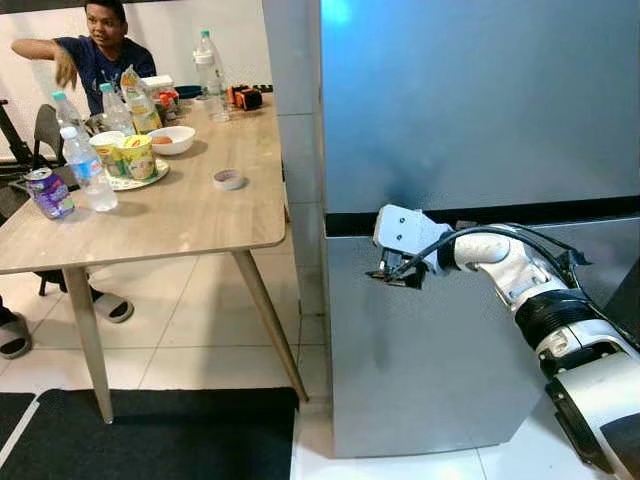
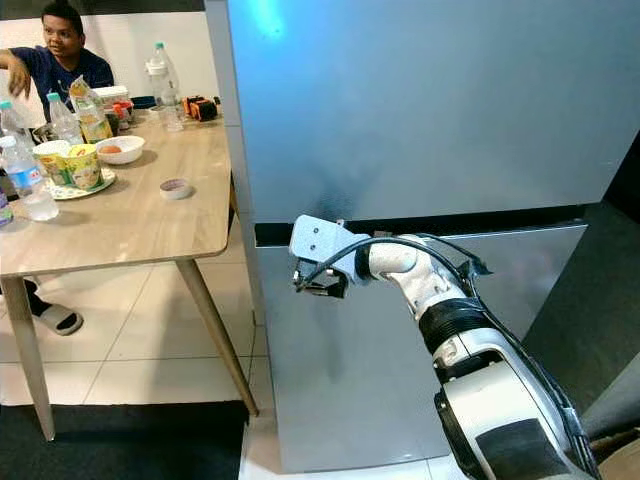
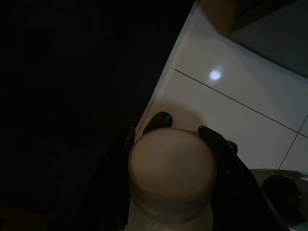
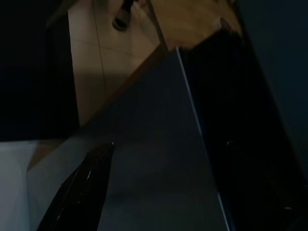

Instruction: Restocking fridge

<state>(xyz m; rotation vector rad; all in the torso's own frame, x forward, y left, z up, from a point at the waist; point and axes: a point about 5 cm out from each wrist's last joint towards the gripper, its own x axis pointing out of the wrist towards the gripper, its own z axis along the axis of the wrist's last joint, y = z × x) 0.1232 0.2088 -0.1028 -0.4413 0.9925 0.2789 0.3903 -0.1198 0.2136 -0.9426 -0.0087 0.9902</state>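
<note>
A silver two-door fridge [image 1: 480,100] stands shut beside a wooden dining table [image 1: 190,215] on a pale tiled floor [image 1: 200,330]; the robot's right arm reaches across the lower door, its right gripper [image 1: 385,272] up at the dark seam between the upper and lower doors, near the fridge's table-side edge; in the right wrist view one black finger [image 4: 82,187] lies along the grey door face, and how far the claw is open cannot be told from these pictures. In the left wrist view the left gripper [image 3: 171,130], low over the tiles in deep shade, has its two black fingers closed around the neck of a bottle with a pale screw cap [image 3: 171,168], one finger on each side of the cap.

On the table stand several clear water bottles [image 1: 88,170], a tall one at the far end [image 1: 207,75], a purple drinks can [image 1: 48,192] near the left edge, a plate [image 1: 135,178] bearing yellow-green instant noodle cups [image 1: 136,155], a white bowl [image 1: 172,139] with something orange inside, and a roll of tape lying alone toward the fridge side; an orange and black item [image 1: 245,97] rests at the far corner. A person in a dark blue T-shirt [image 1: 100,60] sits at the far side, one hand [image 1: 66,70] raised over the bottles; sandalled feet [image 1: 110,305] show beneath the table; a black mat [image 1: 150,435] covers the floor in the foreground.
</note>
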